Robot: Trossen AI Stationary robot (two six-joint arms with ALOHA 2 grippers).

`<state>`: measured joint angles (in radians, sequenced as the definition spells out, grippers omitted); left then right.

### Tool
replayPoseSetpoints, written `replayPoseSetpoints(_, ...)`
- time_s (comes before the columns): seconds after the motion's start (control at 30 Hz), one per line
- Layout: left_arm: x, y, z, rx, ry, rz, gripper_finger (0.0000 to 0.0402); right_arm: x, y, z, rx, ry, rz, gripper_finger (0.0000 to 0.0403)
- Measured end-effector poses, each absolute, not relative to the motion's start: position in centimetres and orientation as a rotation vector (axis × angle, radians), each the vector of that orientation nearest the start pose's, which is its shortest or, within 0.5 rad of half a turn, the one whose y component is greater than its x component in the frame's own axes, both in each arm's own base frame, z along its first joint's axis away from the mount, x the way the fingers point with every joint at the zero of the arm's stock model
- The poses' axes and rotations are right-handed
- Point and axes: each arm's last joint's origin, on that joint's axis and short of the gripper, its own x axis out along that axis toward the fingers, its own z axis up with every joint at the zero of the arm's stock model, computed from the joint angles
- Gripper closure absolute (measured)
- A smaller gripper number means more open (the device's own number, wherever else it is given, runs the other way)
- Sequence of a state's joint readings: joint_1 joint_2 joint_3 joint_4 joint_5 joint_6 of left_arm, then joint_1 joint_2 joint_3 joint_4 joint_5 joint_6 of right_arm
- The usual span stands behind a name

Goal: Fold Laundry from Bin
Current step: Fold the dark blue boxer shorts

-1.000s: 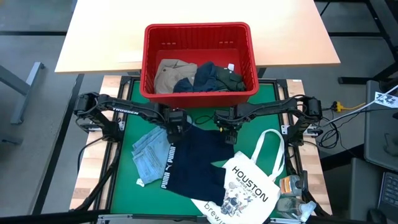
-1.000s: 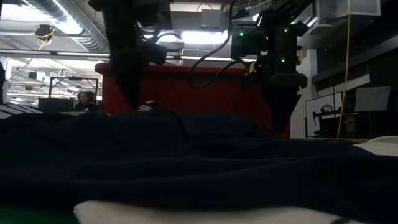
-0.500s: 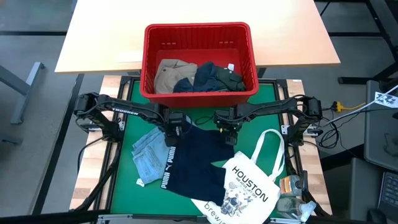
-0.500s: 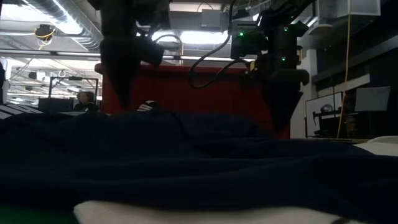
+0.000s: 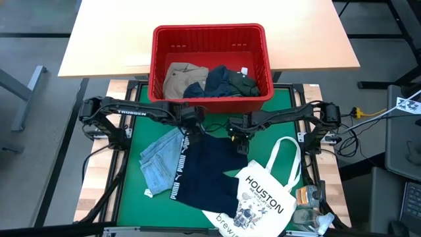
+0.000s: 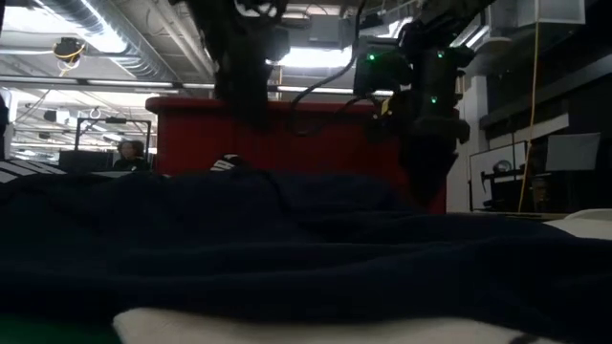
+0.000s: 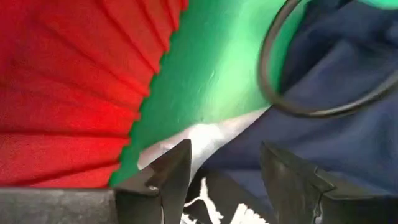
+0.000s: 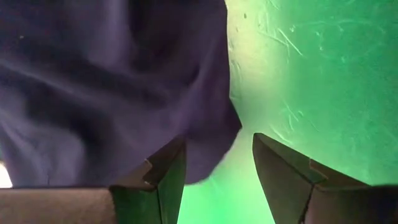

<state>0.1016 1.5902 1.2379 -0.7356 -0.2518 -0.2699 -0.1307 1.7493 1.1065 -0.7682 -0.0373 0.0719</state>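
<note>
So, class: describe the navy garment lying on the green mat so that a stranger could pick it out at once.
Start at the red bin at the mat's far edge. Just in front of it, between the light blue denim piece and the white HOUSTON tote bag, lies the navy garment. It alone is dark and carries white PUMA lettering down one edge.

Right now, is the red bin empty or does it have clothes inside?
Not empty. The high view shows the bin holding a khaki garment and dark green and navy pieces bunched together.
</note>
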Motion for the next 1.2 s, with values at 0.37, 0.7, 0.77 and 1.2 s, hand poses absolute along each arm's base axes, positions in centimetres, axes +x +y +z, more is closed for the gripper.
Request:
replayPoseSetpoints(0.37, 31.3, 4.7, 22.1, -0.148, 1.161, 0.501, 0.0218, 31.0, -4.1, 15.1, 0.143, 1.325, -0.168, 0.0216)
replayPoseSetpoints(0.7, 30.4, 4.5, 20.4, -0.162, 1.226, 0.491, 0.0218, 30.5, -4.1, 13.9, 0.138, 1.288, -0.174, 0.0216)
replayPoseSetpoints(0.77, 30.3, 4.5, 20.4, -0.165, 1.229, 0.485, 0.0218, 30.5, -4.1, 13.8, 0.141, 1.290, -0.169, 0.0217)
replayPoseSetpoints(1.2, 30.4, 4.4, 20.3, -0.178, 1.228, 0.471, 0.0218, 30.5, -4.0, 13.8, 0.147, 1.297, -0.163, 0.0217)
